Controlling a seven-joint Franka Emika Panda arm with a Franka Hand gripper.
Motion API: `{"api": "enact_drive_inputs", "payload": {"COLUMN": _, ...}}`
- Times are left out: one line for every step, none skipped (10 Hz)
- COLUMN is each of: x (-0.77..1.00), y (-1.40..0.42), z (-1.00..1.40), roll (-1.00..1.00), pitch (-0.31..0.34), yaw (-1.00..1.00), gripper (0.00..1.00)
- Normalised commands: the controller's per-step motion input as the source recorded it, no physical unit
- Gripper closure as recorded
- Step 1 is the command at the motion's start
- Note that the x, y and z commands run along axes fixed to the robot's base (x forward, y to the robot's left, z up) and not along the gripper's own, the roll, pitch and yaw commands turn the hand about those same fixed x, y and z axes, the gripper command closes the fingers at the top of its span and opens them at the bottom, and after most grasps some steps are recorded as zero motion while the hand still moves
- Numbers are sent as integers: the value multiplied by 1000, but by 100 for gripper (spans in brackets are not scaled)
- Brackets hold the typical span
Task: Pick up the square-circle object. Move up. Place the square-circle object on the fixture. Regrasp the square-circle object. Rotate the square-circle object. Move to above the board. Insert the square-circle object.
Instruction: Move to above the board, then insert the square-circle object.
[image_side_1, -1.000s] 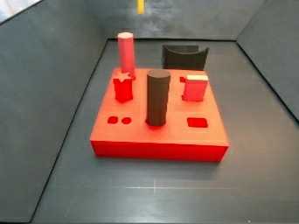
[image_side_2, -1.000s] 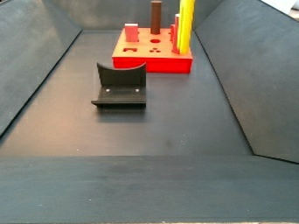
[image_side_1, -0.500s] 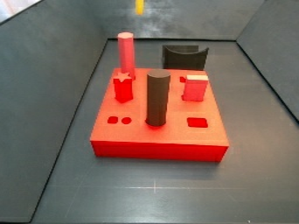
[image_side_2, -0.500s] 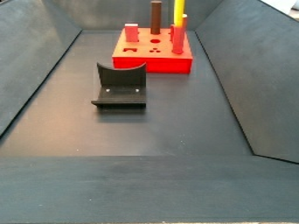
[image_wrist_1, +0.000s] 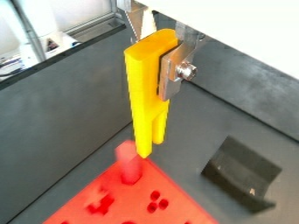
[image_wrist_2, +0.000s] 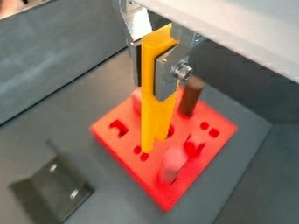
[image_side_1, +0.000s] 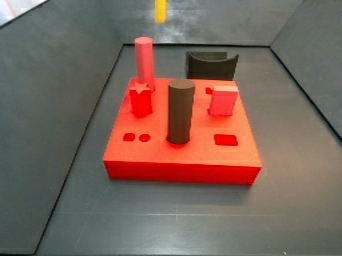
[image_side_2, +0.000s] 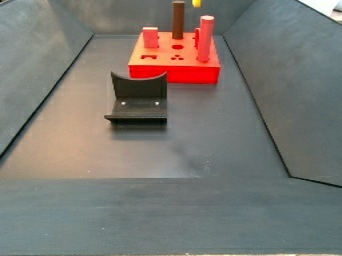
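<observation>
Currently gripper (image_wrist_1: 167, 63) clamped on square-circle object (image_wrist_1: 149, 92), rod hanging upright high over the board (image_wrist_2: 122, 140), lower tip above pink peg (image_wrist_1: 126, 161), fixture (image_side_2: 136, 99) off the board, bare, board at its 12 o'clock.

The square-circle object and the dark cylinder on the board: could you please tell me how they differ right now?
The square-circle object is yellow and slim; the dark cylinder is dark brown and thick. The square-circle object hangs above the board, shut between the gripper fingers, while the dark cylinder stands on the board. The square-circle object has flat sides in both wrist views; the dark cylinder is round. Both stand upright.
</observation>
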Motion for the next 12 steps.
{"api": "enact_drive_inputs", "payload": {"x": 96, "y": -1000, "z": 210, "roll": -9, "pitch": 82, "yaw": 5, "gripper": 100}}
{"api": "enact_drive_inputs", "payload": {"x": 118, "y": -1000, "z": 211, "roll": 3, "pitch": 106, "yaw": 7, "gripper": 100}}
{"api": "enact_drive_inputs", "payload": {"x": 131, "y": -1000, "z": 217, "roll": 4, "pitch": 117, "yaw": 1, "gripper": 100}}
{"api": "enact_drive_inputs", "payload": {"x": 146, "y": -759, "z": 169, "roll": 23, "pitch": 131, "yaw": 13, "gripper": 100}}
{"api": "enact_drive_inputs", "payload": {"x": 142, "y": -561, "z": 122, "roll": 35, "pitch": 133, "yaw": 6, "gripper": 100}}
{"api": "enact_drive_inputs", "payload": {"x": 120, "y": -235, "z": 51, "roll": 66, "pitch": 130, "yaw": 10, "gripper": 100}}
{"api": "enact_drive_inputs", "payload": {"x": 0, "y": 0, "z": 0, "roll": 0, "pitch": 0, "yaw": 14, "gripper": 100}}
{"api": "enact_drive_inputs", "payload": {"x": -26, "y": 0, "z": 0, "roll": 0, "pitch": 0, "yaw": -526, "gripper": 100}}
{"api": "enact_drive_inputs", "payload": {"x": 29, "y": 0, "z": -54, "roll": 0, "pitch": 0, "yaw": -1000, "gripper": 100}}
{"api": "enact_drive_inputs", "payload": {"x": 0, "y": 0, "z": -77, "roll": 0, "pitch": 0, "yaw": -1000, "gripper": 100}}
{"api": "enact_drive_inputs", "payload": {"x": 0, "y": 0, "z": -91, "roll": 0, "pitch": 0, "yaw": -1000, "gripper": 100}}
{"api": "enact_drive_inputs", "payload": {"x": 0, "y": 0, "z": -109, "roll": 0, "pitch": 0, "yaw": -1000, "gripper": 100}}
